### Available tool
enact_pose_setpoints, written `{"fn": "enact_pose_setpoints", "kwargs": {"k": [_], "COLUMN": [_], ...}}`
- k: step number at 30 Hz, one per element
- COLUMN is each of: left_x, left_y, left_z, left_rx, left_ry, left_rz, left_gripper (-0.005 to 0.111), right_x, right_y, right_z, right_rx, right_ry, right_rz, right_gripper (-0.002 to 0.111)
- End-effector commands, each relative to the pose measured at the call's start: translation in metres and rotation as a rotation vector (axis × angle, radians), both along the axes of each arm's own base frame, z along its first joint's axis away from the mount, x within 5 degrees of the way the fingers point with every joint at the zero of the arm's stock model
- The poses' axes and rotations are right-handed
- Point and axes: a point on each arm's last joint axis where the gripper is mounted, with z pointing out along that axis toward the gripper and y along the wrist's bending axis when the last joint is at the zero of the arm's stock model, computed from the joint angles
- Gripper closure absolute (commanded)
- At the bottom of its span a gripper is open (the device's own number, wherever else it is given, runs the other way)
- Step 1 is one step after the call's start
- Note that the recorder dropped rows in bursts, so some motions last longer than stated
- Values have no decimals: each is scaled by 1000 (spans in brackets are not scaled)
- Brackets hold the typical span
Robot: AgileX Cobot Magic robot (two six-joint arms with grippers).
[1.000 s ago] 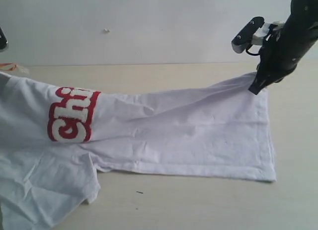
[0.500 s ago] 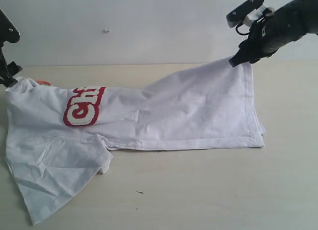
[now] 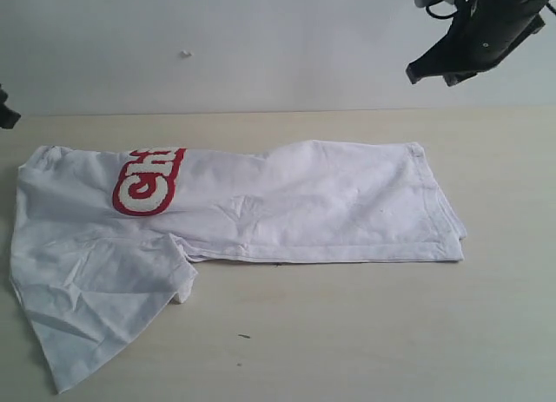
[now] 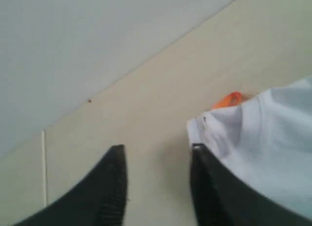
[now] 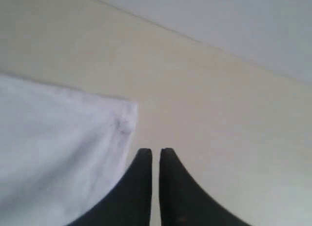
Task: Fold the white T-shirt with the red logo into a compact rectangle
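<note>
Exterior view: white T-shirt (image 3: 330,202), one item, folded lengthwise and lying flat on the desk (image 3: 391,332), with one sleeve spread toward the near left. Red logo (image 3: 148,181) sits on the shirt's left part, only its first letters showing. My right tool (image 3: 432,70) hangs raised off the desk, beyond the shirt's right end and clear of the cloth.

Left wrist view: my left tool (image 4: 157,149) is released, jaws apart with nothing between them. The shirt's edge and an orange tag (image 4: 228,100) lie just beside one jaw.

Right wrist view: my right tool is clenched and empty over bare desk, with the shirt's corner near but apart.
</note>
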Motion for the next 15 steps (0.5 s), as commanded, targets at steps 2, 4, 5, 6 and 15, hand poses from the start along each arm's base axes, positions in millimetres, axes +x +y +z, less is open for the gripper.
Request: {"fn": "enact_pose_setpoints", "kwargs": {"k": [2, 4, 5, 6, 15], "left_x": [-23, -29, -34, -36, -67], "left_y": [-21, -33, -50, -55, -93], "left_z": [-19, -26, -30, -32, -109], "left_rx": [-38, -116, -245, -289, -153], "left_ry": [332, 429, 492, 516, 802], "left_rz": [-61, -144, -253, -292, -393], "left_gripper": [106, 107, 107, 107, 107], "right_x": [-4, -5, -8, -9, -13], "right_y": [16, 19, 18, 18, 12], "right_z": [-27, -44, -58, -63, -125], "right_rx": [142, 152, 148, 148, 103], "right_ry": [178, 250, 293, 297, 335], "right_rz": [104, 103, 99, 98, 49], "right_gripper": [108, 108, 108, 108, 108]}}
